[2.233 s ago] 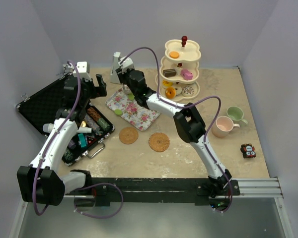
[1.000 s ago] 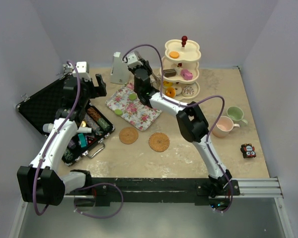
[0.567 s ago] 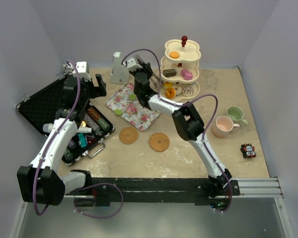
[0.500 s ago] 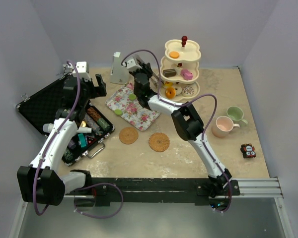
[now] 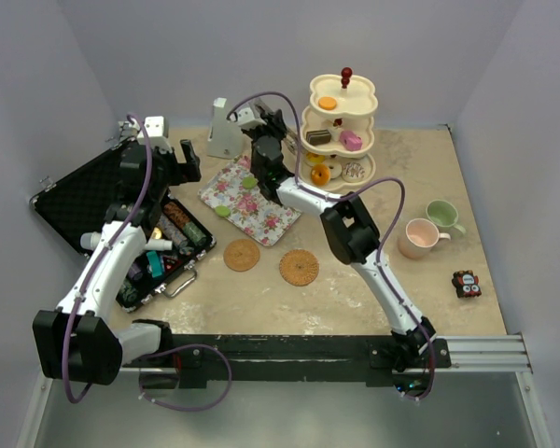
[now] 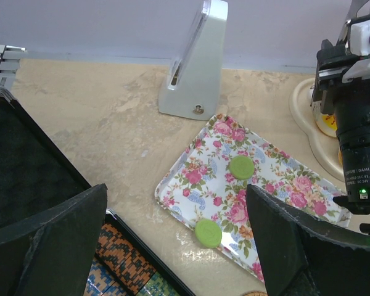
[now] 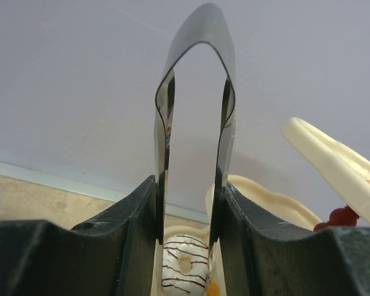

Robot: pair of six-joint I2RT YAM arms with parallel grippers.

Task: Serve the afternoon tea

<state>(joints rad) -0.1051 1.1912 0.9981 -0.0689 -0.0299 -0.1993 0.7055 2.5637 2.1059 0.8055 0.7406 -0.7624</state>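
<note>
Right hand [image 7: 188, 209]: clenched on tongs [image 7: 200, 24]. The bend sticks out past the fingers and the tips are out of view, so can't tell if they carry a treat.
Change: right hand has swung off the tray's 11 o'clock corner, by the grey wedge [image 6: 194, 68], toward 3 o'clock. It now sits just beside the stand [image 5: 366, 97], on its 9 o'clock side. Grip looks the same through the move.
Left hand [image 5: 185, 161]: released, jaws wide, over the case [image 5: 75, 196] at the table's [image 5: 448, 168] 9 o'clock. Hasn't moved.
Stand: at the table's 1 o'clock, with treats on all three tiers. White donut [image 7: 184, 266] on the bottom tier shows straight ahead between the right fingers.
Tray [image 6: 265, 179]: between case and stand. Both green discs [image 6: 241, 167] [image 6: 208, 234] lie where they were.
Mugs: pink mug [image 5: 418, 236] and green mug [image 5: 442, 217] at 3 o'clock on bare table. They are well apart from the left coaster [image 5: 242, 254] and right coaster [image 5: 300, 267] near 6 o'clock. None shifted.
Meaning: reads as the approach leg to the stand with the tongs. Can't tell whether it is loading or picking, or which tier it aims at. Discs not yet on the stand and mugs not on coasters, so plenty of the task is left.
</note>
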